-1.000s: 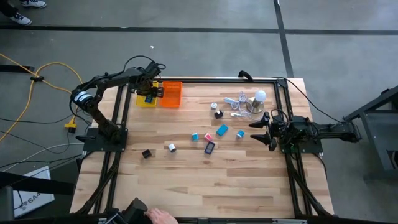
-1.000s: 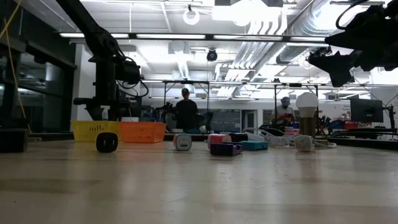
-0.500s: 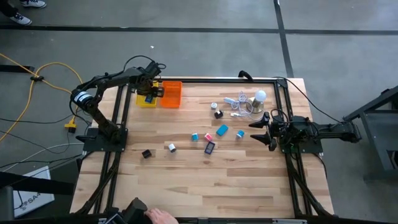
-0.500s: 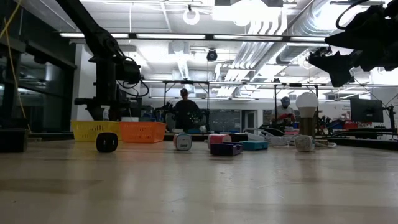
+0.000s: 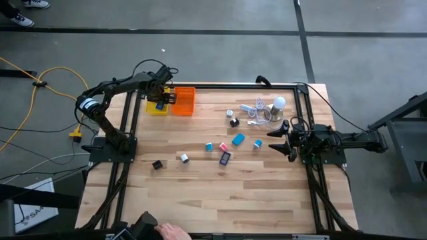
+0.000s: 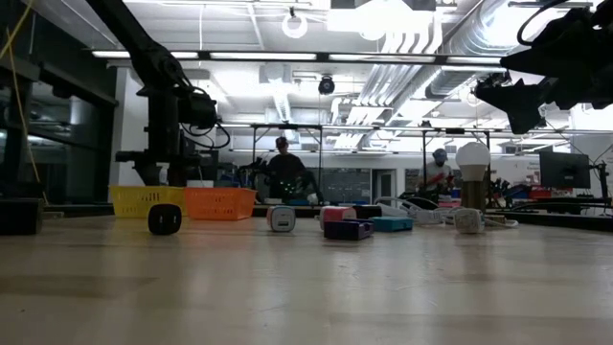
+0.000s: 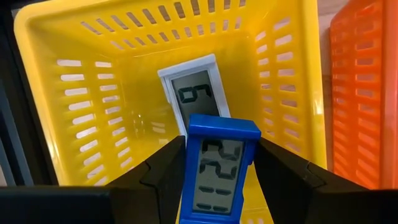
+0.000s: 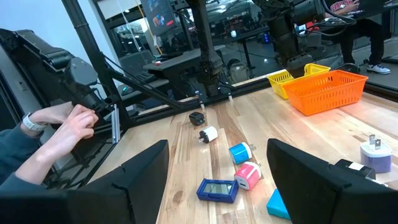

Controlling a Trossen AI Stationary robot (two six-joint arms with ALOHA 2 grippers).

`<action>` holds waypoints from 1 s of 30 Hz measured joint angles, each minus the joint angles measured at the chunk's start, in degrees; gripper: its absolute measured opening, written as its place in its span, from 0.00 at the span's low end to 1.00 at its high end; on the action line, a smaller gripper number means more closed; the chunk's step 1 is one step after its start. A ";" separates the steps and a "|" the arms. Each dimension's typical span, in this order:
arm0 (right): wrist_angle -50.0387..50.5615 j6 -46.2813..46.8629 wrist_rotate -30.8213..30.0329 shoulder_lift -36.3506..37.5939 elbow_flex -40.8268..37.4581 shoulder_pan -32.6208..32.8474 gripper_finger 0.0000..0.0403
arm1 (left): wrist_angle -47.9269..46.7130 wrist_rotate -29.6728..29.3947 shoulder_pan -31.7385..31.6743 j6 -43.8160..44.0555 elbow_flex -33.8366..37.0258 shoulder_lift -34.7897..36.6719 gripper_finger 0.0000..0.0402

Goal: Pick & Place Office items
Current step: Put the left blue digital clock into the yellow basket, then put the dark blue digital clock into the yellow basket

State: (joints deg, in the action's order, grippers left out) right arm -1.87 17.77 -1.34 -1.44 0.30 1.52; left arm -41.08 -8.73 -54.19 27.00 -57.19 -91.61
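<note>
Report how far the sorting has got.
Done: one white display unit lies in the yellow basket. In hand: the left claw holds a blue display unit above that basket. Left: about eight small items lie loose on the table; the right claw waits open beside them.
</note>
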 joint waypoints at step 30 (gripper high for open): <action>0.00 -0.01 0.01 0.01 0.00 0.00 0.64 | -3.88 0.91 -0.11 -1.68 -0.02 3.50 0.48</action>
State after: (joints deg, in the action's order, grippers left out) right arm -1.87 17.76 -1.32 -1.43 0.30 1.52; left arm -44.96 -7.82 -54.30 25.32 -57.21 -88.12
